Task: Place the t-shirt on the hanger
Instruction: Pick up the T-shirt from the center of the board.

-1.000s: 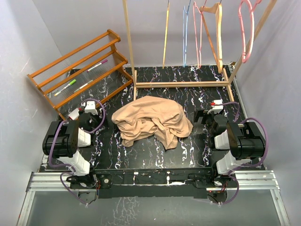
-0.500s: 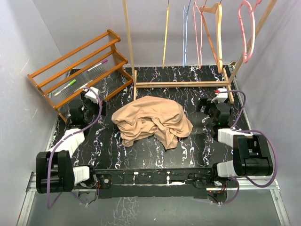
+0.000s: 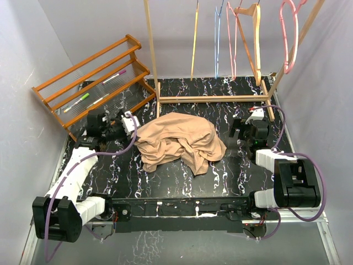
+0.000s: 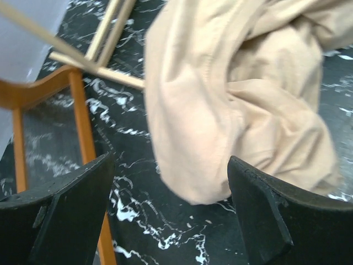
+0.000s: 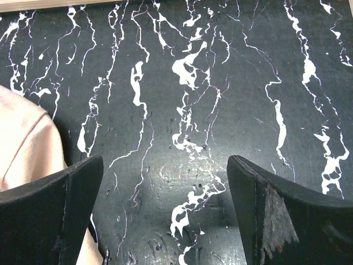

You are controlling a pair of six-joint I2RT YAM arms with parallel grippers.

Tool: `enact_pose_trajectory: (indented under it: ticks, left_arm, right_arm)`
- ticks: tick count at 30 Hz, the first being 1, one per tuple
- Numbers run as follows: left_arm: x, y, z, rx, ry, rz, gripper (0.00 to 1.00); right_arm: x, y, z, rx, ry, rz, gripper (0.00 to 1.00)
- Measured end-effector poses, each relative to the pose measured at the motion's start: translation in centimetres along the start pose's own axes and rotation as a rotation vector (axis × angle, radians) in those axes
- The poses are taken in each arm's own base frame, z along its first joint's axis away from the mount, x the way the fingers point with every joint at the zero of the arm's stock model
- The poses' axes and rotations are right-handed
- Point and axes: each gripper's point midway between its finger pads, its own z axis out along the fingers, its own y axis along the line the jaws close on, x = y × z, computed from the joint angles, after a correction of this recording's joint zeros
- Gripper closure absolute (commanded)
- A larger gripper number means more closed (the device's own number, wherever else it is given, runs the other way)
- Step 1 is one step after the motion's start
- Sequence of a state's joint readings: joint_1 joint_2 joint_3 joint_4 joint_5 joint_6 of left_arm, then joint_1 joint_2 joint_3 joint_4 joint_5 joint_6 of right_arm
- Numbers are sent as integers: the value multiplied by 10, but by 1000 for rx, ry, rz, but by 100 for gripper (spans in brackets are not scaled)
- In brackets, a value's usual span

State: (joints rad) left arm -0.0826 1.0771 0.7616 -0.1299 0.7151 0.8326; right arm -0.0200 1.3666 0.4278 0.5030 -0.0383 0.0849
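Left arm: it has unfolded from its tucked pose by the left edge of the counter (image 3: 182, 182) and swung inward. The left end effector (image 3: 131, 122) is now just beside the left side of the t-shirt (image 3: 176, 141) and aimed at it.
Left end effector: released, with the jaws spread wide. In the wrist view a rounded fold of the t-shirt (image 4: 220, 121) lies just ahead of and between the fingers (image 4: 71, 210). Nothing is gripped.
Right arm: it stretched out of its fold a moment earlier and has barely shifted since. The right end effector (image 3: 240, 132) stands near the right edge of the counter, a little apart from the fabric.
Right end effector: released and wide open over bare counter. Its own view (image 5: 165, 160) shows only a corner of the t-shirt (image 5: 22, 143) at the left margin.
T-shirt: a crumpled heap in the middle of the counter, with the same folds as before. It has not been moved.
Hanger: the hanger (image 3: 194, 44) hangs from the top rail of the wooden rack (image 3: 215, 99) at the far edge, well apart from both arms and untouched.
Meaning for the task: the work has gone from rest to approach. The left side looks ready for a first pinch on the near fold. The garment probably still has to be lifted and spread before it can go on the hanger, and that has not begun.
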Motion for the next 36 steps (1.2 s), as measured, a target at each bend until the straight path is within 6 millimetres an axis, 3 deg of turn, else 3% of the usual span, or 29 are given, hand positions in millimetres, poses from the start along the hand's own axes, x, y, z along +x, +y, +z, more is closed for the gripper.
enact_pose_trajectory:
  ticks: [5,11,18,25,33,36]
  left_arm:
    - [-5,-36,7,163,28,99,22]
    - [16,-60,16,282,98,228,26]
    - [38,-48,37,270,144,330,48]
    - [33,-37,51,229,131,386,100]
    - [21,-32,51,201,144,277,100]
    - [-7,-7,53,138,129,186,100]
  right_arm:
    - [-5,3,1,-15,30,1,2]
    - [-10,7,3,-33,39,7,2]
    - [-6,9,0,-38,61,18,2]
    - [-8,10,-1,-43,54,19,2]
    - [-10,27,-8,-120,73,-14,2]
    - [-24,62,-9,-208,66,-101,2]
